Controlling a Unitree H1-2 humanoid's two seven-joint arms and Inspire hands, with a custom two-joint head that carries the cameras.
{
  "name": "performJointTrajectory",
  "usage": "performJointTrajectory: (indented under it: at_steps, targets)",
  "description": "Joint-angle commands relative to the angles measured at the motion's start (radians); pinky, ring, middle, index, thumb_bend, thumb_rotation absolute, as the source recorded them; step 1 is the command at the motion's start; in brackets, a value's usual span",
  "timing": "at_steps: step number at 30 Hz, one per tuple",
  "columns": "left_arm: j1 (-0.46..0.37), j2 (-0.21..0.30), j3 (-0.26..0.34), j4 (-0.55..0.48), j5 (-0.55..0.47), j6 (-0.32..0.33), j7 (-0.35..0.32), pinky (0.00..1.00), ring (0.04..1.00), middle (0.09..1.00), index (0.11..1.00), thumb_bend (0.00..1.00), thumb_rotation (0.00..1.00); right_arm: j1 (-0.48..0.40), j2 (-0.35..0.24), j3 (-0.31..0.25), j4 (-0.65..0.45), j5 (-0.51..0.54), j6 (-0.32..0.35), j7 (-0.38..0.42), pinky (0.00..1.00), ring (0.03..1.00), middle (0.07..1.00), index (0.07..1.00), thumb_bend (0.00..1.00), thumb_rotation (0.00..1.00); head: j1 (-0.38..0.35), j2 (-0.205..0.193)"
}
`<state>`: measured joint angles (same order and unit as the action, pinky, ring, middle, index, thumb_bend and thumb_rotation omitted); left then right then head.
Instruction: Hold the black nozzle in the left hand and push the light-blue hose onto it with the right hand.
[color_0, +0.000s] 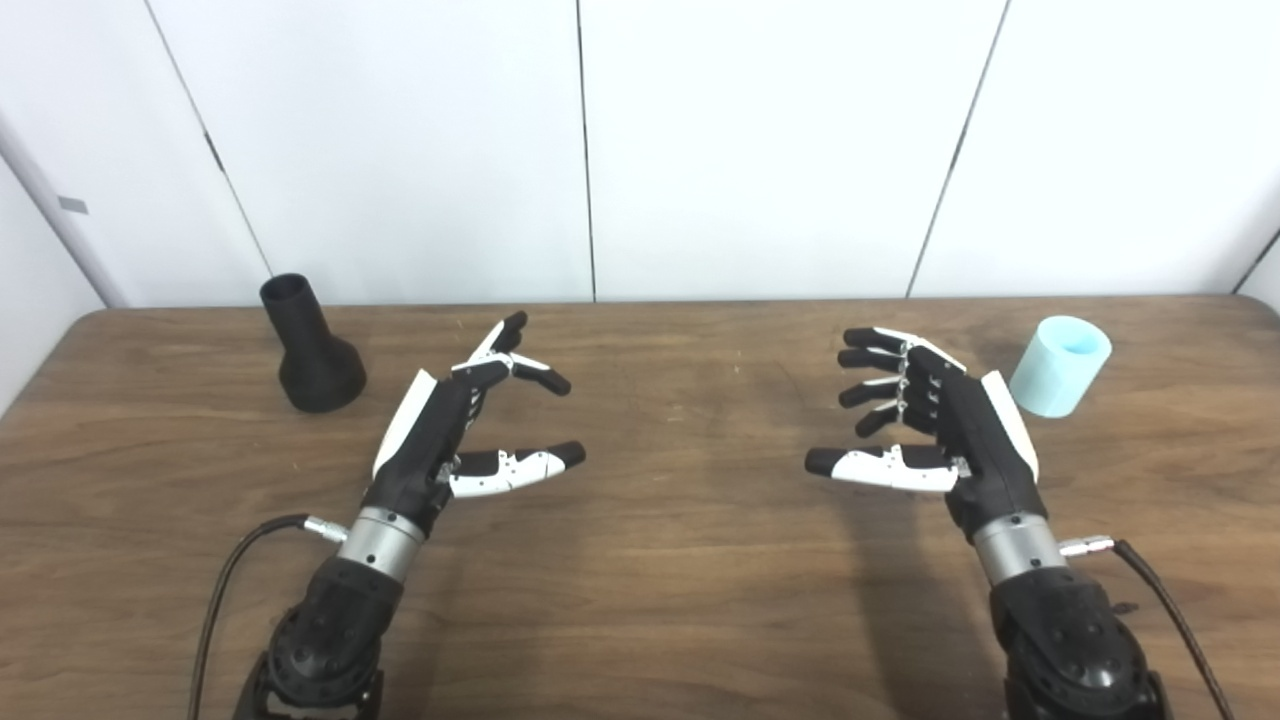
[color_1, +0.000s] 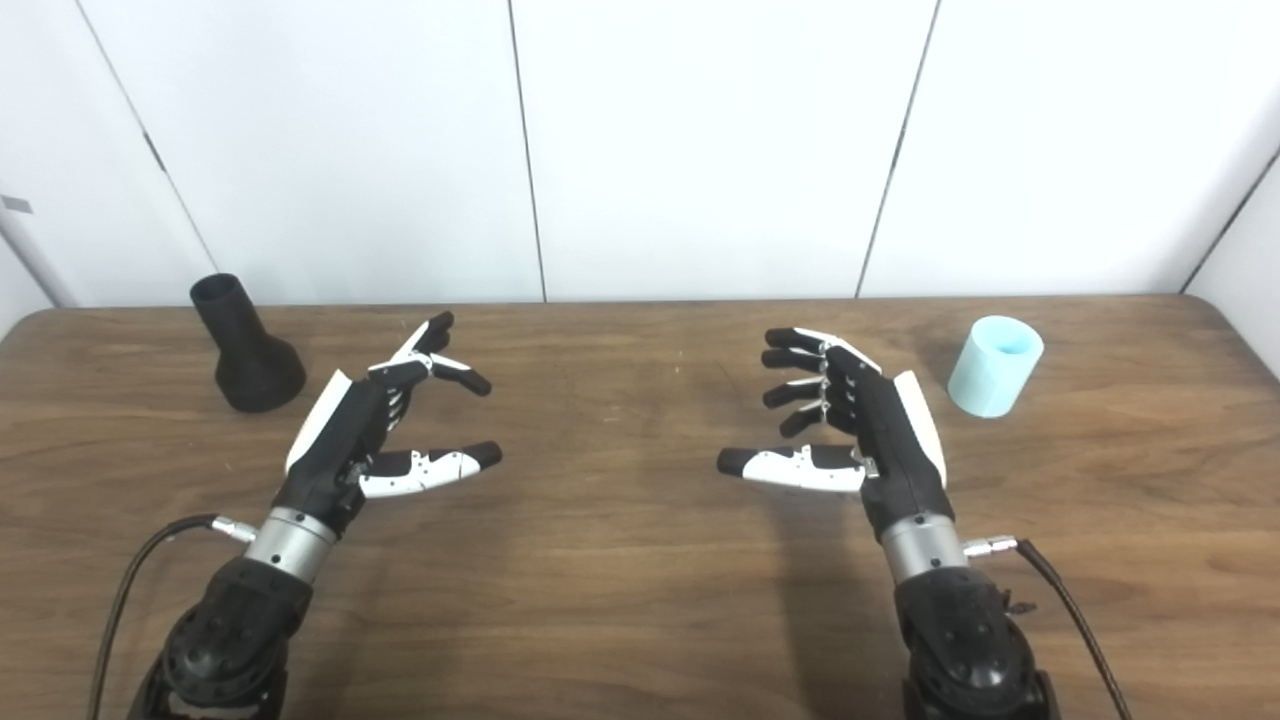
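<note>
Nozzle (color_0: 312, 350), black, stands at far left near the table's (color_0: 640, 600) back edge, flared base down and narrow neck up; upright like this, the neck is free to be taken from the side. Left hand (color_0: 440, 440) hovers just right of the nozzle and nearer the robot, not touching it, fingers spread wide, thumb (color_0: 515, 468) pointing toward the table's middle, holding nothing. Its palm faces inward, away from the nozzle, so a turn and reach to the left would seem needed before any grasp. Right hand (color_0: 945, 430) mirrors it across a bare stretch of wood: fingers apart and lightly curled, thumb extended inward, empty. Hose (color_0: 1060, 365), a short light-blue tube, stands at far right on one end, leaning slightly, just beyond the right hand's back and apart from it. Each part lies on the side of the hand meant for it. Neither has been picked up; the task appears to be at its start.
</note>
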<state>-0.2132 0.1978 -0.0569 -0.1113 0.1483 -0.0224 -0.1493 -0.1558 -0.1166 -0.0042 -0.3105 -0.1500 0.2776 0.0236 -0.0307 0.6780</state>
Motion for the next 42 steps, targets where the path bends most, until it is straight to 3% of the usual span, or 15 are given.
performJointTrajectory:
  at_steps: [1,6,9,10,11,13,16,19,28,31,32,34,36,38,42]
  targets:
    - [-0.036,0.004,0.007,-0.017,-0.009,-0.036,0.008,1.0,1.0,0.998,0.477,0.51,0.06,-0.032,-0.002,-0.004,-0.04,0.001,-0.012,-0.002,0.43,0.585,0.717,0.728,0.73,0.09,-0.001,0.001]
    - [-0.036,0.003,0.006,-0.018,-0.011,-0.031,0.007,1.0,1.0,0.999,0.477,0.51,0.06,-0.034,-0.003,-0.004,-0.039,-0.003,-0.012,-0.003,0.44,0.581,0.717,0.726,0.73,0.09,-0.002,0.002]
    - [-0.036,0.004,0.006,-0.021,-0.01,-0.026,0.006,1.0,1.0,0.998,0.477,0.51,0.06,-0.033,-0.011,0.001,-0.036,-0.022,-0.026,-0.006,0.52,0.617,0.724,0.719,0.73,0.09,-0.002,0.002]
    - [-0.036,0.004,0.007,-0.021,-0.01,-0.025,0.006,1.0,1.0,0.997,0.477,0.51,0.06,-0.033,-0.013,0.002,-0.035,-0.026,-0.033,-0.007,0.54,0.654,0.736,0.667,0.74,0.1,-0.002,0.002]
    - [-0.036,0.004,0.007,-0.021,-0.011,-0.024,0.006,1.0,1.0,0.994,0.477,0.51,0.06,-0.033,-0.015,0.003,-0.031,-0.031,-0.045,-0.007,0.55,0.697,0.75,0.563,0.61,0.12,-0.002,0.002]
    - [-0.037,0.004,0.008,-0.022,-0.011,-0.022,0.005,1.0,1.0,0.99,0.477,0.51,0.06,-0.033,-0.017,0.007,-0.02,-0.044,-0.075,-0.011,0.66,0.81,0.8,0.501,0.54,0.14,-0.002,0.002]
    - [-0.037,0.004,0.008,-0.022,-0.012,-0.022,0.005,1.0,1.0,0.988,0.477,0.51,0.06,-0.031,-0.021,0.013,-0.011,-0.07,-0.112,-0.021,0.94,0.941,0.878,0.479,0.52,0.14,-0.002,0.002]
    - [-0.037,0.004,0.007,-0.022,-0.011,-0.022,0.005,1.0,1.0,0.987,0.477,0.51,0.06,-0.03,-0.02,0.014,-0.006,-0.083,-0.13,-0.024,0.99,0.979,0.905,0.476,0.52,0.14,-0.003,0.004]
    - [-0.036,0.001,0.006,-0.027,-0.009,-0.014,0.006,1.0,1.0,0.988,0.477,0.51,0.06,-0.031,-0.027,0.013,0.005,-0.063,-0.15,-0.001,1.0,1.0,0.919,0.477,0.52,0.14,0.001,-0.003]
    - [-0.029,-0.007,0.004,-0.041,-0.002,-0.01,0.012,0.98,0.998,0.969,0.494,0.51,0.07,-0.022,-0.034,0.006,0.003,-0.014,-0.154,0.028,0.89,0.931,0.895,0.492,0.52,0.14,0.087,-0.042]
    - [-0.026,-0.013,0.002,-0.039,0.004,-0.014,0.016,0.93,0.974,0.952,0.606,0.58,0.09,-0.017,-0.04,0.003,0.004,-0.001,-0.158,0.036,0.83,0.904,0.887,0.495,0.52,0.14,0.128,-0.059]
    - [-0.022,-0.027,-0.005,-0.029,0.021,-0.029,0.029,0.81,0.907,0.908,0.716,0.66,0.13,-0.009,-0.056,-0.004,0.011,0.02,-0.165,0.051,0.75,0.851,0.876,0.652,0.75,0.12,0.197,-0.094]
    - [-0.02,-0.043,-0.013,-0.013,0.041,-0.049,0.045,0.73,0.845,0.865,0.756,0.68,0.14,-0.001,-0.072,-0.013,0.021,0.033,-0.179,0.059,0.67,0.811,0.867,0.686,0.78,0.09,0.261,-0.127]
    - [-0.019,-0.058,-0.022,0.007,0.06,-0.068,0.062,0.68,0.806,0.833,0.775,0.69,0.14,0.004,-0.085,-0.019,0.036,0.041,-0.196,0.062,0.64,0.792,0.861,0.697,0.79,0.07,0.332,-0.173]
    - [-0.021,-0.091,-0.036,0.061,0.087,-0.114,0.095,0.58,0.747,0.77,0.776,0.67,0.1,0.016,-0.101,-0.033,0.043,0.065,-0.182,0.067,0.66,0.789,0.863,0.712,0.76,0.02,0.383,-0.233]
